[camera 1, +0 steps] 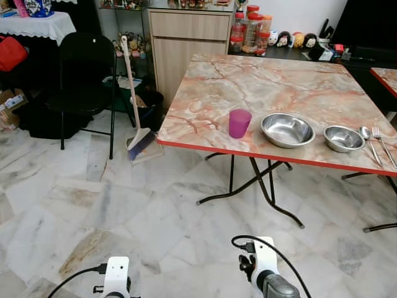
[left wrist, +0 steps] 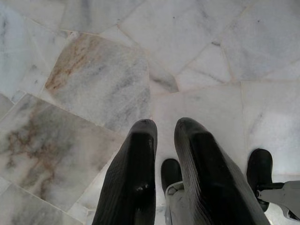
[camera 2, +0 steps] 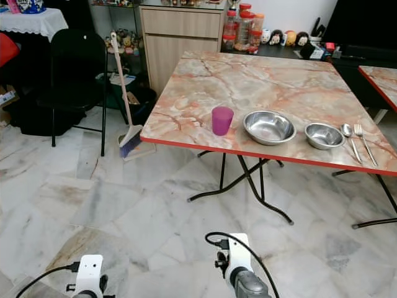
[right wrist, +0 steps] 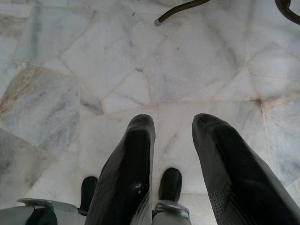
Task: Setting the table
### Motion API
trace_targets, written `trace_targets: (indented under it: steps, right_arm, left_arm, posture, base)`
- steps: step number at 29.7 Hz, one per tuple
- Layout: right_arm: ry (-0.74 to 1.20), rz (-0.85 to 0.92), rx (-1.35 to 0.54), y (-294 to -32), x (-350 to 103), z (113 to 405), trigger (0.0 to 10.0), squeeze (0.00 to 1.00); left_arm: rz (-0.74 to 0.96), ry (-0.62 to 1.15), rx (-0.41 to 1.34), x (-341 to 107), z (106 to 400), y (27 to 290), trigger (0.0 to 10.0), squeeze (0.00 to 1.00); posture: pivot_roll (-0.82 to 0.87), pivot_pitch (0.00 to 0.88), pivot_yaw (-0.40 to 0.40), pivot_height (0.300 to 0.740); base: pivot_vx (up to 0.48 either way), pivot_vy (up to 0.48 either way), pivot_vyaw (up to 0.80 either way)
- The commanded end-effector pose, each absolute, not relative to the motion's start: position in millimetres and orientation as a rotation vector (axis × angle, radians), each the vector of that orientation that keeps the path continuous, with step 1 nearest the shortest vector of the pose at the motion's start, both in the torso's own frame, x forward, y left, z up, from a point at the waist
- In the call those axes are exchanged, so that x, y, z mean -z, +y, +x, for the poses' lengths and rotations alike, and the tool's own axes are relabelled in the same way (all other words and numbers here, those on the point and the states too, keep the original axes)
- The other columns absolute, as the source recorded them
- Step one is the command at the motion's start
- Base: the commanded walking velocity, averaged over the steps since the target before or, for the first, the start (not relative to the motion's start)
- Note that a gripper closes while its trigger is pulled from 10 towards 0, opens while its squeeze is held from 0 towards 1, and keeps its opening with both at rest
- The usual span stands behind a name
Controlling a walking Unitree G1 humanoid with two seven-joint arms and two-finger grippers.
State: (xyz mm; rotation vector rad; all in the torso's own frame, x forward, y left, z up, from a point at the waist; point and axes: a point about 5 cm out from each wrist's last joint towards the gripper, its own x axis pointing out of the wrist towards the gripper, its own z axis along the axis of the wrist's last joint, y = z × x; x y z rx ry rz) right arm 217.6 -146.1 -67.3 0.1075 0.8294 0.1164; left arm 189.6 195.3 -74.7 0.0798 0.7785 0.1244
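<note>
Ahead of you stands a folding table (camera 1: 279,87) with a pink marble-patterned top and a red edge, and along its near edge the place setting lies in a row. At the left end of that row is one purple cup (camera 1: 239,123), upright; its inside cannot be made out from this angle. Just to its right sits the large steel bowl (camera 1: 287,130), which looks empty, and beyond that, apart from it, the small steel bowl (camera 1: 343,138), also empty as far as you can see. Right of the small bowl lie one spoon (camera 1: 368,141) and one fork (camera 1: 383,145), side by side, handles toward the table's near edge. So you have one cup, two bowls, one spoon and one fork. Both arms hang low over the marble floor (camera 1: 93,205), well short of the table. Your left gripper (left wrist: 165,129) points down at the tiles with its two black fingers slightly apart and nothing between them; your right gripper (right wrist: 172,125) also hangs over the floor, its fingers spread wider and holding nothing. To the left of the table a broom (camera 1: 133,99) leans upright beside a black chair (camera 1: 84,81). Behind the table, on a dark counter by the wooden cabinet (camera 1: 186,43), stand several red-lidded jars (camera 1: 251,28); their contents are too small to tell.
</note>
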Motion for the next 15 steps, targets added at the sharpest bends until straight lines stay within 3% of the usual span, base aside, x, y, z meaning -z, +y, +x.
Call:
trace_targets:
  steps: [1,15]
  right_arm:
    - [0.826,0.103,-0.107,-147.6,66.0,219.8,10.0,0.0]
    - [0.833,0.106,-0.115,-145.1,67.1,218.1,10.0,0.0]
  left_arm:
    - [0.072,0.789,-0.128,75.4,189.3,194.7,10.0,0.0]
    - [0.08,0.793,-0.12,75.6,188.9,195.3,10.0,0.0]
  posture:
    - [0.14,0.005,-0.042,0.74]
    - [0.14,0.0,-0.035,0.74]
  base:
    - [0.0,0.0,-0.56]
    - [0.0,0.0,-0.76]
